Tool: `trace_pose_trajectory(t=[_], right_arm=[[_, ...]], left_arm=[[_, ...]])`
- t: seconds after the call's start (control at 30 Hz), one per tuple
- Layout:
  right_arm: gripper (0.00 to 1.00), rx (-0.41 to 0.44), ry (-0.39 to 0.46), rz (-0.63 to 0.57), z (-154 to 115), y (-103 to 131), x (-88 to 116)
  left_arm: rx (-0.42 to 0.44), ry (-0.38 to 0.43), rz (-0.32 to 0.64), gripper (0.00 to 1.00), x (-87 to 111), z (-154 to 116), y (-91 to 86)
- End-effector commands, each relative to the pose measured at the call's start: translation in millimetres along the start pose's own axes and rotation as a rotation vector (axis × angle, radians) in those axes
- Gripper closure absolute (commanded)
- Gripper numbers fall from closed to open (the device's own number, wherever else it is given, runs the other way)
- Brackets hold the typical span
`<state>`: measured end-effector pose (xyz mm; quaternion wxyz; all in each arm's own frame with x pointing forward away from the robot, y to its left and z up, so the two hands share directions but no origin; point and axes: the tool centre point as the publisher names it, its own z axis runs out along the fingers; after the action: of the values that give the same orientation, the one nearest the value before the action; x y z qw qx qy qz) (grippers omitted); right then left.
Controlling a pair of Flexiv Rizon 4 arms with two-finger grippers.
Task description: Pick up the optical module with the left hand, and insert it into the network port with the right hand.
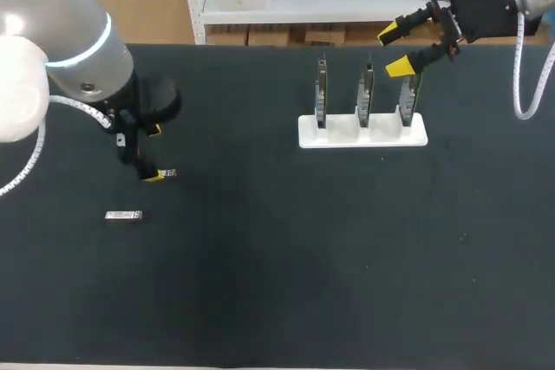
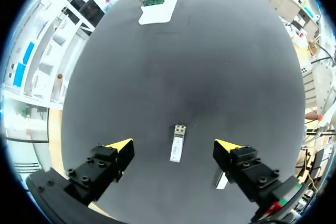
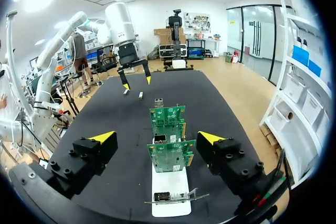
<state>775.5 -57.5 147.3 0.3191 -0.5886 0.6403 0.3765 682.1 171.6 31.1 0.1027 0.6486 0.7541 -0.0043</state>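
At the left of the head view, below the middle, the optical module [image 1: 123, 215] lies flat on the table [image 1: 277, 283]. In the left wrist view it sits between the left gripper's [image 1: 157, 153] wide-spread fingers, touching neither. The right gripper [image 1: 395, 50], upper right, gapes empty by the network cards [image 1: 365, 93].

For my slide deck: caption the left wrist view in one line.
Open left gripper hovers over the optical module lying flat on the black table, board stand far ahead.
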Motion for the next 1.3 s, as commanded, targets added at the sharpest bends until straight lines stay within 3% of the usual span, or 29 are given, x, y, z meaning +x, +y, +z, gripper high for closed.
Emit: trace_pose_trajectory(t=[0.03, 0.27, 0.53, 1.3], right_arm=[[0.00, 0.004, -0.001, -0.001, -0.1, 1.5, 0.3], [0.00, 0.004, -0.001, -0.001, -0.1, 1.5, 0.3], [0.00, 0.004, -0.001, -0.001, -0.1, 1.5, 0.3], [0.00, 0.004, -0.001, -0.001, -0.1, 1.5, 0.3]], left_arm=[[0.015, 0.017, -0.006, 0.00, -0.1, 4.3, 3.7], [0.035, 0.084, 0.023, 0.00, 9.5, 13.6, -1.8], [0.056, 0.092, -0.003, 0.00, 16.9, 23.3, -5.9], [0.084, 0.144, 0.038, 0.00, 27.3, 35.7, -6.7]])
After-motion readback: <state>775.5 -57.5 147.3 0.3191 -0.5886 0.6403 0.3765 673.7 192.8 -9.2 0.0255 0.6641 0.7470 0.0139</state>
